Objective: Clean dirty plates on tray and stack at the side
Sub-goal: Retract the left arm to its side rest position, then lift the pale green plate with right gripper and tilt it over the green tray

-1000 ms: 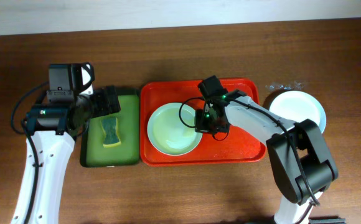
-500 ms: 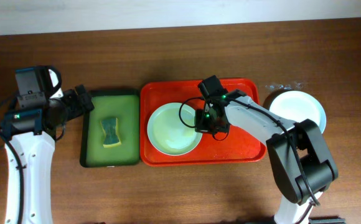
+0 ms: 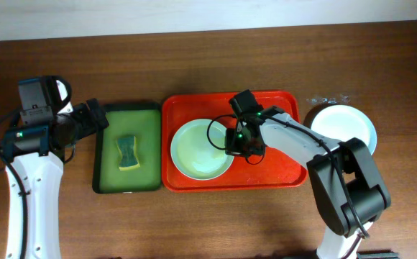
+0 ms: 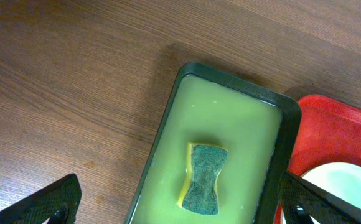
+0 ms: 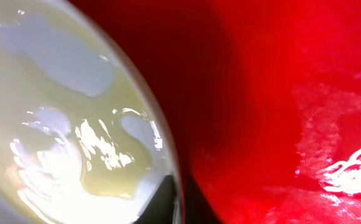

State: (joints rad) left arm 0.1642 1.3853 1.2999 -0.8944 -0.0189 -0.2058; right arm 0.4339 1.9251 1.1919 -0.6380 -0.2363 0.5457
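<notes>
**Right end effector pinches the rim of the plate on the red tray; left one is spread wide**

The red tray lies in the middle of the wooden desk. One pale plate lies on the left part of this tray, close to its left rim. The right part of the tray is bare red plastic, and in the right wrist view it shines as if wet.

The right end effector is down at the right edge of the pale plate. Its fingers are pressed together. In the right wrist view the thin rim of the plate runs in between the two dark fingertips, so it is pinching the plate by the rim. The inside of the plate looks glossy there, with bright reflections.

A white plate sits on the desk just beside the right short side of the red tray, outside it.

The left end effector is over the desk at the left edge of a dark green tray, which stands just to the left of the red tray. Its fingers are spread wide and hold nothing. A sponge, yellow with a green top, lies on the floor of the green tray, apart from the left end effector.
</notes>
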